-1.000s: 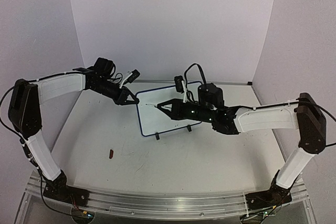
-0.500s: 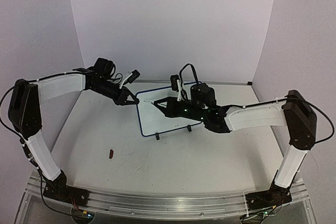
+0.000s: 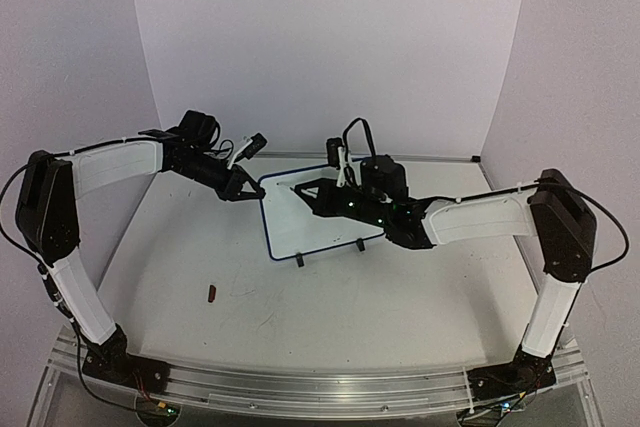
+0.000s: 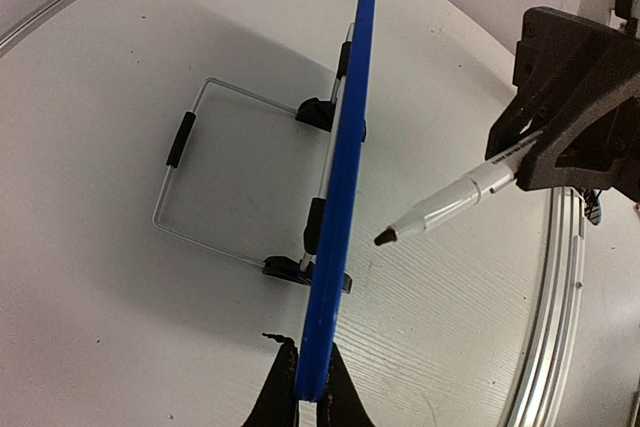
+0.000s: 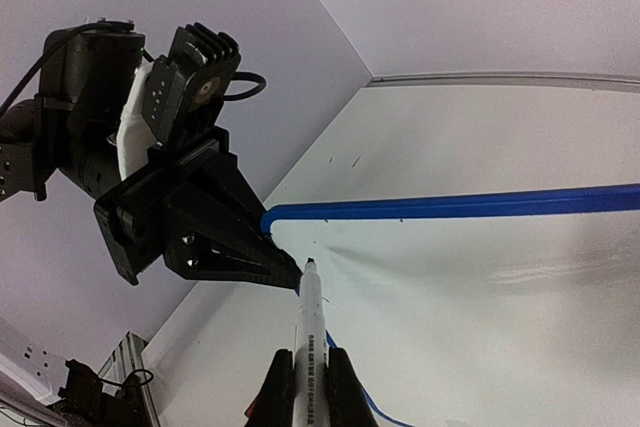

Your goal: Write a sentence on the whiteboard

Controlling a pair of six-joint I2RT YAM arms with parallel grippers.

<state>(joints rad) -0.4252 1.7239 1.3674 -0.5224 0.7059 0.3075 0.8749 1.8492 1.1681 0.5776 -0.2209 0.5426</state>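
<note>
The whiteboard (image 3: 312,232) stands on its feet at mid-table, its face blank; none of the sentence's letters show. My left gripper (image 3: 252,194) is shut on its upper left corner; the left wrist view shows the blue rim (image 4: 341,177) edge-on between my fingertips (image 4: 308,375). My right gripper (image 3: 318,197) is shut on a white marker (image 5: 312,337). The marker's dark tip (image 4: 385,237) hovers a short gap off the board face, near that same corner (image 5: 272,219). The left gripper (image 5: 270,265) shows beside the tip in the right wrist view.
A small dark red cap-like piece (image 3: 211,294) lies on the table near the front left. The board's wire stand (image 4: 195,182) juts out behind it. White walls close in at the back and both sides.
My right arm has reached further left and back, carrying the marker tip from near the board's left edge up towards its upper left corner. The left gripper and the board have not moved.
</note>
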